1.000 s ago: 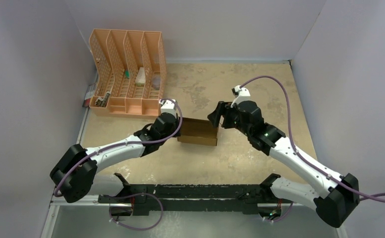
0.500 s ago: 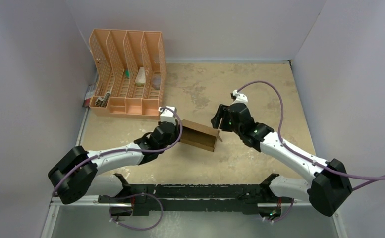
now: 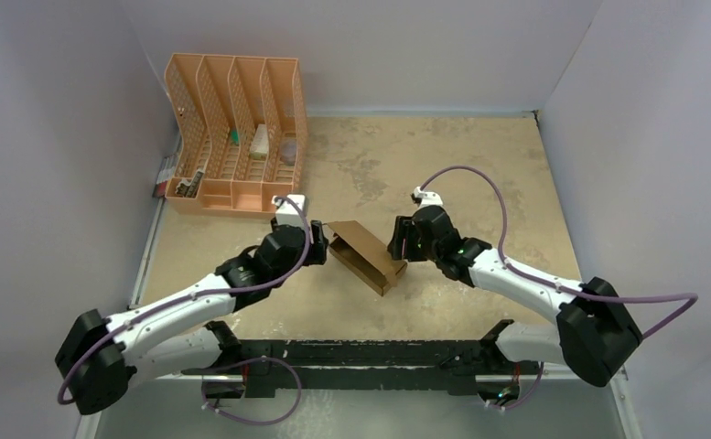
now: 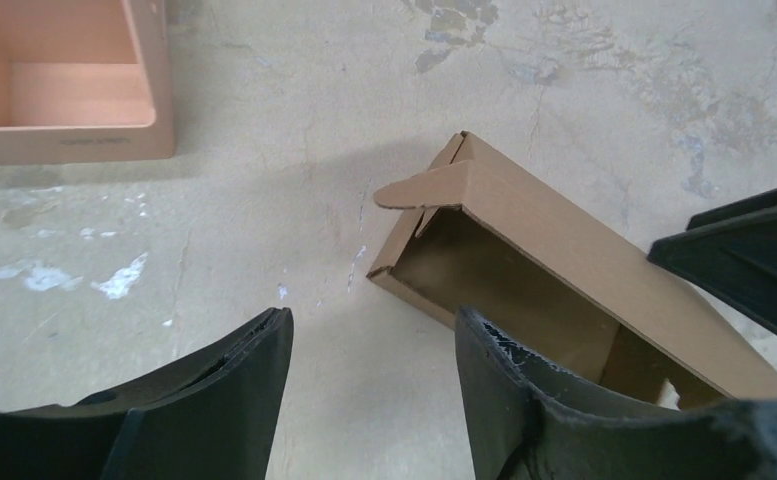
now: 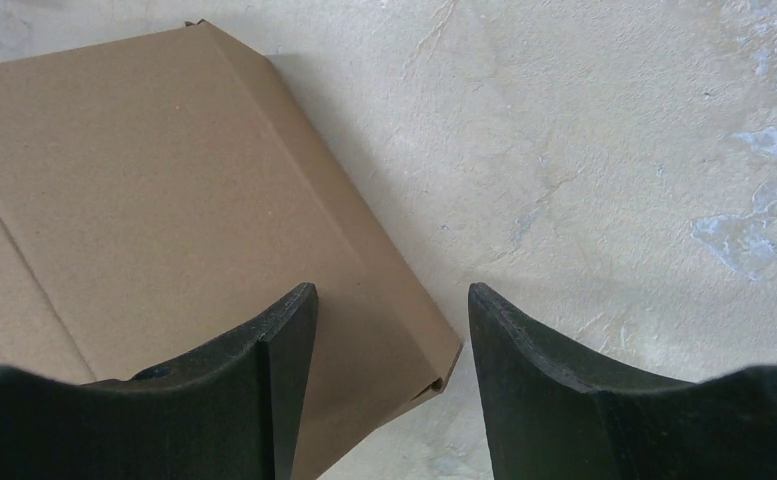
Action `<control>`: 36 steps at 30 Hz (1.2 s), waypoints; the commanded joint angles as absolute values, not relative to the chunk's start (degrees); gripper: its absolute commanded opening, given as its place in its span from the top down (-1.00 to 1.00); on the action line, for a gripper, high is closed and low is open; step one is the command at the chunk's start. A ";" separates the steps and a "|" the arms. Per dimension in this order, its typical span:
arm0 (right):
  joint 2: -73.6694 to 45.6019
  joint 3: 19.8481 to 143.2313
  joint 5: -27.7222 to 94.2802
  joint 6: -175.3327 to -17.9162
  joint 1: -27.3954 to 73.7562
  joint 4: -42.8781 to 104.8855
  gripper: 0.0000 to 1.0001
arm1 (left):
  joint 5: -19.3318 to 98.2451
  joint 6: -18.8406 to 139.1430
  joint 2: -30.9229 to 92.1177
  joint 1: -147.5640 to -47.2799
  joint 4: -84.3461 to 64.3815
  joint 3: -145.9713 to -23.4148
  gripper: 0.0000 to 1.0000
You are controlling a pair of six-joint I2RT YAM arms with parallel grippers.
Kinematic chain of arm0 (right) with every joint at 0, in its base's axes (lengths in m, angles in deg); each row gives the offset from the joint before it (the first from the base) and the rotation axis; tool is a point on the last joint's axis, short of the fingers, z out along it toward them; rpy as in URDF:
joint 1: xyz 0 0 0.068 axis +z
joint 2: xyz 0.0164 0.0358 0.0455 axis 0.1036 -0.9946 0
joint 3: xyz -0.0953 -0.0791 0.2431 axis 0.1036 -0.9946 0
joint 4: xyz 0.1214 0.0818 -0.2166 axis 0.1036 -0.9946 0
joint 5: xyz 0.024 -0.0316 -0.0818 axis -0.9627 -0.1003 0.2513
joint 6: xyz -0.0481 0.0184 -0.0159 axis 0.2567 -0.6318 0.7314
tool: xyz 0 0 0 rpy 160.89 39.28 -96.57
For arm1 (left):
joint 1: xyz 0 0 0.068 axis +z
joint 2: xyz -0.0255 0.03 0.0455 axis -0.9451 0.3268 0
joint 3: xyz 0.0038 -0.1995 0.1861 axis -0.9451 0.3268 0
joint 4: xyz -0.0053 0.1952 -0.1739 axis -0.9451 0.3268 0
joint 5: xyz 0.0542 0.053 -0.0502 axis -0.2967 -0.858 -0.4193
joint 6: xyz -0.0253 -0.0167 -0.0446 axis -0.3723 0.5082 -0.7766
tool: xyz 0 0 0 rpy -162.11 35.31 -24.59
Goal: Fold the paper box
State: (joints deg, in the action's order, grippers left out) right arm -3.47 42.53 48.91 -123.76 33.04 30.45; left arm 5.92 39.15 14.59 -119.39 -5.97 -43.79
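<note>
The brown paper box (image 3: 367,257) lies slantwise on the table between both arms, partly folded, with its long open side toward the left arm. In the left wrist view the paper box (image 4: 554,235) shows a rounded tab at its near end. My left gripper (image 3: 320,249) (image 4: 372,320) is open just left of the box, with bare table between its fingers. My right gripper (image 3: 396,241) (image 5: 392,292) is open at the box's right end. Its left finger is over the cardboard (image 5: 164,170), and the box's corner lies beneath the gap.
An orange slotted organiser (image 3: 236,137) holding small items stands at the back left, and its front tray (image 4: 64,90) shows in the left wrist view. Grey walls enclose the table on three sides. A black rail (image 3: 360,352) runs along the near edge.
My left gripper has opened, let go of the box and drawn back leftward. The box has swung from lying across to slantwise. My right gripper has moved down to the box's end, closing slightly.
</note>
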 commanded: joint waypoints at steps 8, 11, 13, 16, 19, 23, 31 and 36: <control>2.01 47.86 52.18 -114.87 33.40 27.56 -0.25 | 1.56 29.38 2.47 -119.54 21.21 -60.63 -0.58; 2.19 46.61 49.76 -113.30 33.37 29.82 -0.26 | 3.72 26.35 8.22 -119.60 18.15 -65.56 -0.61; 2.10 45.69 47.95 -113.55 33.36 31.17 -0.26 | 4.81 24.92 13.29 -119.60 17.32 -68.98 -0.62; 2.46 44.17 46.83 -114.27 33.50 32.93 -0.26 | 4.81 23.22 19.45 -119.54 17.63 -71.52 -0.62; 2.75 43.72 46.85 -114.21 33.49 32.81 -0.26 | 5.77 22.03 22.33 -119.57 19.03 -70.99 -0.62; 3.44 42.95 46.17 -113.39 33.44 32.97 -0.26 | 6.64 18.93 22.27 -119.53 20.75 -65.71 -0.61; 4.82 41.73 44.91 -114.38 33.51 32.66 -0.26 | 8.35 13.17 22.25 -119.00 16.32 -56.10 -0.50; 5.34 40.11 43.72 -114.87 33.51 32.96 -0.26 | 10.88 9.98 25.98 -118.49 10.04 -52.35 -0.37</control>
State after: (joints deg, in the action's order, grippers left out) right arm 4.09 41.46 45.46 -114.43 33.17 31.30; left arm 8.69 14.11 23.94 -118.93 17.05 -54.83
